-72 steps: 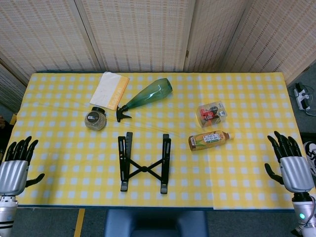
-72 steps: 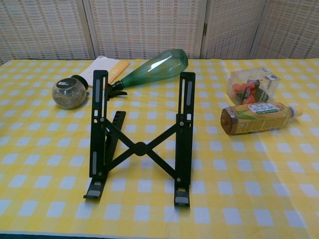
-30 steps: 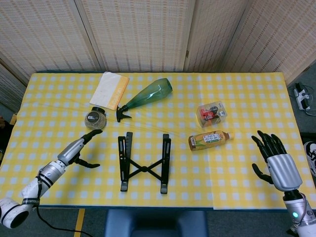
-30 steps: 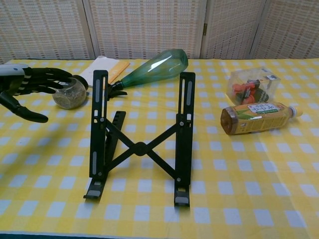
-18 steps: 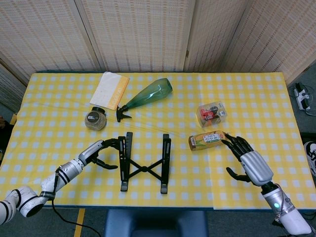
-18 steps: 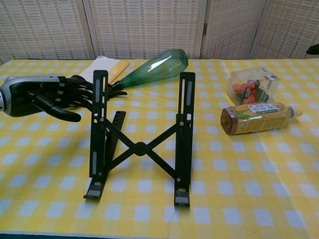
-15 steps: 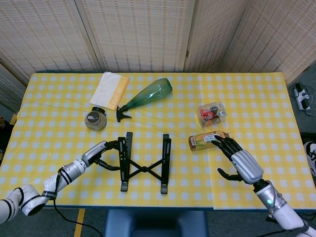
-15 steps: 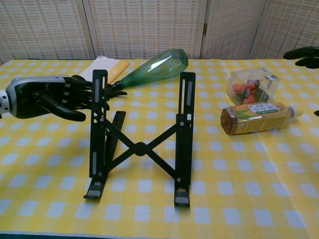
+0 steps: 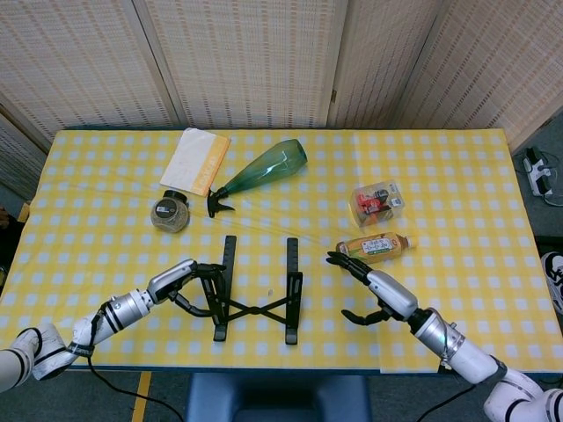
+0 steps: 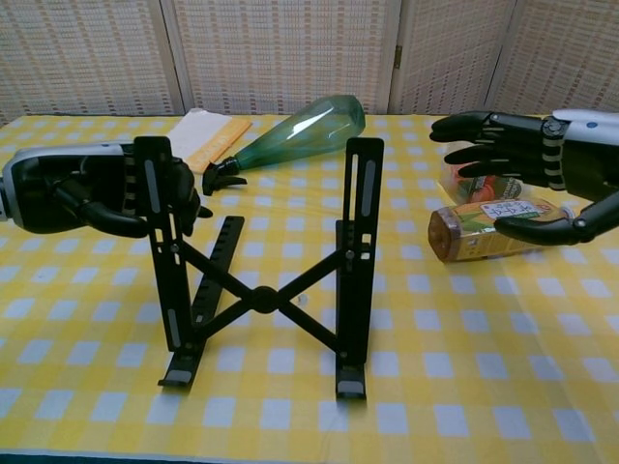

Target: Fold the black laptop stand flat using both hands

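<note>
The black laptop stand (image 9: 255, 308) stands unfolded near the table's front edge, its two rails joined by a crossed brace (image 10: 263, 298). My left hand (image 9: 180, 283) grips the upper part of the left rail, with fingers wrapped behind it and the thumb below (image 10: 97, 193). That rail leans to the left. My right hand (image 9: 374, 286) hovers open to the right of the right rail, fingers spread and pointing at it, apart from it (image 10: 527, 164).
A tea bottle (image 9: 374, 247) lies just behind my right hand, with a clear box (image 9: 377, 201) of red items beyond it. A green bottle (image 9: 264, 167), a small jar (image 9: 170, 213) and a paper packet (image 9: 195, 161) lie behind the stand on the checked table (image 9: 457, 167).
My left hand has closed around the left rail and tipped it leftward. My right hand has swung in from the right toward the right rail.
</note>
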`<state>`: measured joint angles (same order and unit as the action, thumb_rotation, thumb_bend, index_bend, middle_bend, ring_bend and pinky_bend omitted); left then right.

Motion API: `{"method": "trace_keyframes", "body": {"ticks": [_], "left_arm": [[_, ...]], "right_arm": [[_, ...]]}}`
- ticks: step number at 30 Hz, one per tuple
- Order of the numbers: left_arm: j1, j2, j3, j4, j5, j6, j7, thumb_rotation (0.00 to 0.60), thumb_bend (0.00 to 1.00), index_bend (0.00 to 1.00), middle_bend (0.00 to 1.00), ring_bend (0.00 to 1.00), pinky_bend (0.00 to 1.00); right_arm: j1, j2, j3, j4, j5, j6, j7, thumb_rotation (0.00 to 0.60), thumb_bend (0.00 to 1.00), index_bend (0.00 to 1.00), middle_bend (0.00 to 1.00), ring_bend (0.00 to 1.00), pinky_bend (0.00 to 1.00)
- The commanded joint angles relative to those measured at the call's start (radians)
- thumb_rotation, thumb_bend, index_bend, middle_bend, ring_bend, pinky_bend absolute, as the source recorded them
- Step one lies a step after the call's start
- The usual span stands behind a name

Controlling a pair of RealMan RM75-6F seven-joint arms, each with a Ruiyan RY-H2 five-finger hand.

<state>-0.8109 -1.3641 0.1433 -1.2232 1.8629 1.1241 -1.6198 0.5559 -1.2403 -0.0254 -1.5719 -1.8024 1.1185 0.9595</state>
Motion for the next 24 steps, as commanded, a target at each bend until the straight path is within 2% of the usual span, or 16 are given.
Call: {"method": "trace_keyframes", "body": {"ticks": [1, 8, 14, 24], "left_arm": [[0.003, 0.016, 0.029, -0.002, 0.021, 0.042, 0.006, 0.600, 0.15, 0.52, 0.52, 0.45, 0.12], [0.013, 0.044, 0.074, -0.040, 0.049, 0.113, 0.051, 0.600, 0.15, 0.52, 0.52, 0.45, 0.12], [0.012, 0.063, 0.106, -0.069, 0.074, 0.147, 0.094, 0.600, 0.15, 0.49, 0.52, 0.45, 0.12], [0.017, 0.074, 0.114, -0.107, 0.053, 0.167, 0.187, 0.600, 0.15, 0.44, 0.51, 0.41, 0.10]], "right_arm": [[0.084, -0.033, -0.034, 0.034, -0.042, -0.015, 0.194, 0.600, 0.40, 0.00, 0.00, 0.02, 0.00], [0.149, -0.118, -0.057, 0.074, -0.073, 0.009, 0.344, 0.600, 0.40, 0.00, 0.00, 0.03, 0.00], [0.188, -0.191, -0.076, 0.107, -0.096, 0.028, 0.379, 0.600, 0.40, 0.00, 0.00, 0.04, 0.00], [0.214, -0.265, -0.135, 0.136, -0.089, 0.048, 0.460, 0.600, 0.40, 0.00, 0.00, 0.05, 0.00]]}}
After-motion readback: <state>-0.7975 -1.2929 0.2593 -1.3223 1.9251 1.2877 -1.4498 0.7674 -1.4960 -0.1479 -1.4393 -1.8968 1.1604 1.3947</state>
